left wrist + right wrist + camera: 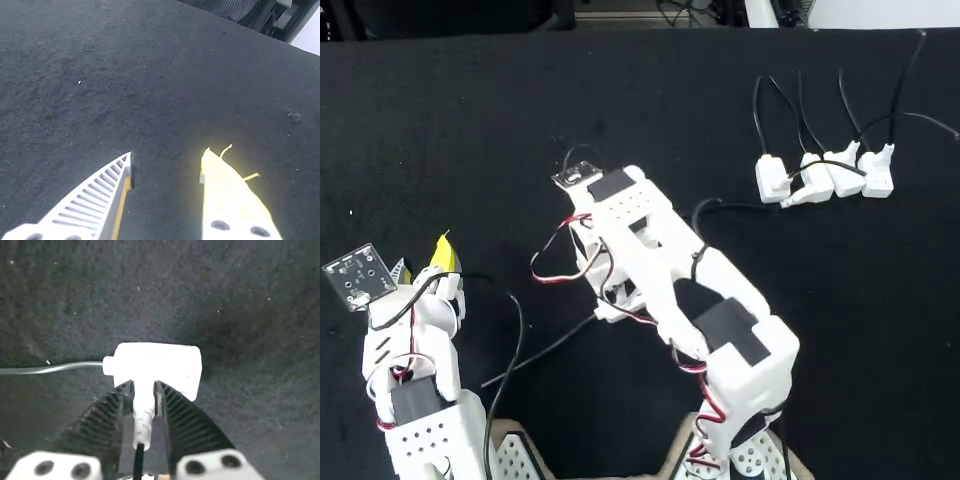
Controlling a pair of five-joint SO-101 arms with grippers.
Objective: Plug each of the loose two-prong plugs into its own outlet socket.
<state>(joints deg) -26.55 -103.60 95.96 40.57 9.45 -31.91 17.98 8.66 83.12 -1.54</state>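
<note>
High view, cluster of outlet sockets (825,178): four white units are lined up at the far right of the table (440,120), each trailing a black cord. Plugs are judged to be seated there, but the depth of seating cannot be confirmed.
High view, right arm (660,260): it is extended over the table centre, well apart from the cluster. A thin cord (540,355) runs out from beneath it toward the near edge.
High view, left arm (415,370): it is stationed at the near left corner.
Left wrist view, left gripper (167,160): the jaws are spread wide and nothing is held. Bare table lies beneath.
Right wrist view, right gripper (144,387): the jaws are drawn narrow and clamped on the stem of a white plug (144,415).
Right wrist view, outlet socket (155,362): a white block lies flat on the table, with a pale cord (50,369) leading off one end. The plug is butted against its face.
Progress: this pairing is judged the last one open. Whether the prongs are fully home cannot be told.
Remaining: final seating is to be confirmed, then the plug released.
</note>
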